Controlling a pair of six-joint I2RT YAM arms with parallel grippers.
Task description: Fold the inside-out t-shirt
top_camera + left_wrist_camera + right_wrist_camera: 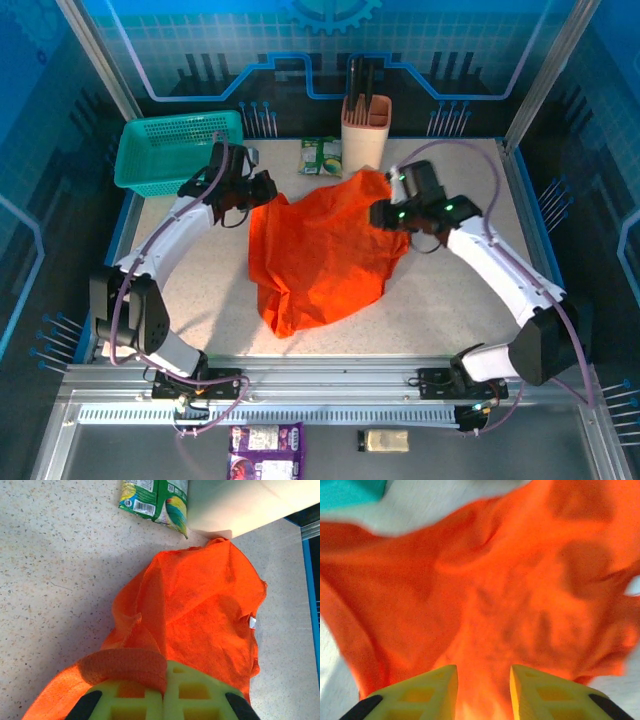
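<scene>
Orange, soft and wrinkly, the inside-out short-sleeved cloth t-shirt (320, 255) lies bunched in the middle of the speckled tabletop (200, 300) in the top view, between the left hand (256, 196) and the right hand (386, 214). No fold is made yet, and it looks as if it must first be spread flat. In the left wrist view, the left hand (164, 682) is clenched on a hem band of the t-shirt, whose small white tag (252, 622) shows. In the right wrist view, the right hand (483, 690) has its jaws parted, and the cloth in the gap seems unpinched
</scene>
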